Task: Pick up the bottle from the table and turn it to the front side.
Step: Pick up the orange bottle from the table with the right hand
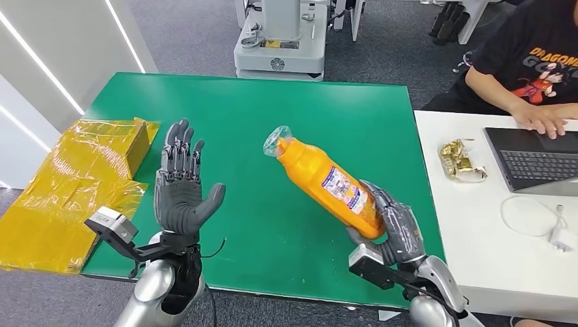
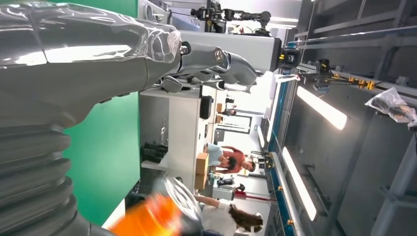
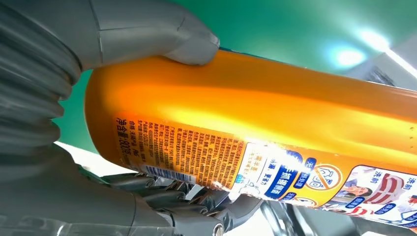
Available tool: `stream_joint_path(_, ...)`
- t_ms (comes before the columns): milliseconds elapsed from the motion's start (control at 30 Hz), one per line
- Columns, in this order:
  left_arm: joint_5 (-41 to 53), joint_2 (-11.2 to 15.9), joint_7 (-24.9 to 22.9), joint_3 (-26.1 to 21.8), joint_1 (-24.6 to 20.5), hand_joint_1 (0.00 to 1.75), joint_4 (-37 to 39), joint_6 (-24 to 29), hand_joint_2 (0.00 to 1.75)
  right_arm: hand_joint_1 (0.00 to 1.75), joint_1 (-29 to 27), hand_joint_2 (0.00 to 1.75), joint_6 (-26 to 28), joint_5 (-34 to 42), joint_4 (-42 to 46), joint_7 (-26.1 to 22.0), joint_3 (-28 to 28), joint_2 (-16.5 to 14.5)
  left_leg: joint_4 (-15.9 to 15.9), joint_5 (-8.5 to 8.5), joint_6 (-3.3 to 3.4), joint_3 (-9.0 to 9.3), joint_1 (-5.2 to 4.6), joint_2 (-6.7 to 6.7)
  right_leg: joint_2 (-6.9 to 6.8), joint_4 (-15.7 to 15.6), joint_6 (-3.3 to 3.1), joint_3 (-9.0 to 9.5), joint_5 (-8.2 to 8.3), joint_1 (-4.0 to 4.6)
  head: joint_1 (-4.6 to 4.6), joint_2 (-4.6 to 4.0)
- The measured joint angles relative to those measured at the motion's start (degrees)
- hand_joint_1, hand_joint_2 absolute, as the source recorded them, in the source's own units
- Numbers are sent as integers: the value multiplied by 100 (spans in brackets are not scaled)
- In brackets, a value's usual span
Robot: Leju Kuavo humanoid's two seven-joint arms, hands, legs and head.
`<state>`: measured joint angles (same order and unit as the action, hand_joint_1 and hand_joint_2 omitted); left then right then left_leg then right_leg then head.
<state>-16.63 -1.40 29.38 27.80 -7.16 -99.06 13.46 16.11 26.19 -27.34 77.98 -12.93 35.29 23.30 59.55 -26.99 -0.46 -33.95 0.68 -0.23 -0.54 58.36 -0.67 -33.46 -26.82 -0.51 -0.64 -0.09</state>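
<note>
From my head camera, my right hand (image 1: 392, 228) at lower right grips the base of the orange detergent bottle (image 1: 327, 184), lifted off the green table (image 1: 272, 116) and tilted toward the frame's centre, plastic-wrapped cap (image 1: 279, 142) uppermost. I judge the tilt leaves the label free for turning. My left hand (image 1: 180, 187) hovers at lower left, palm up, fingers spread, holding nothing, probably ready to take the bottle. Yellow packaging (image 1: 75, 177) lies at far left.

In my left wrist view, the bottle blurs orange at the bottom edge.

In my right wrist view, thumb (image 3: 147, 32) above and fingers (image 3: 187, 196) below clamp the bottle; its label (image 3: 275, 169) carries small Chinese print, a barcode and "800".
</note>
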Motion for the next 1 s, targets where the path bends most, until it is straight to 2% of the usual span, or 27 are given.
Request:
stream_joint_path(133, -11, -27, -7, 1, 27, 0, -3, 37, 175, 175, -395, 175, 603, 103, 343, -388, -261, -154, 1, 0, 1, -1, -1, 1, 1, 0, 2, 0, 1, -1, -1, 0)
stream_joint_path(367, 107, -127, -151, 0, 114, 0, -47, -65, 175, 175, -801, 175, 903, 171, 860, -520, -443, -387, 1, 0, 1, -1, -1, 1, 3, -1, 2, -1, 0, -1, -1, 0)
stream_joint_path(467, 42, -144, -324, 0, 153, 0, -69, -306, 175, 175, -867, 175, 866, 156, 982, -540, -462, -435, 1, 0, 1, -1, -2, 2, 4, 0, 2, -1, 0, -1, -1, 0)
stream_joint_path(667, -570, -145, -827, 11, 199, 0, -81, -1237, 175, 175, -853, 175, 538, 94, 1037, -535, -435, -472, 2, 1, 1, 0, -2, 3, 5, 0, 2, -1, 1, -1, -1, 0)
stream_joint_path(1000, -720, -144, -940, 17, 204, 0, -81, -1435, 175, 175, -815, 175, 436, 87, 1036, -521, -424, -496, 1, 0, 1, -1, -2, 3, 5, 0, 2, -1, 1, -1, -1, 0)
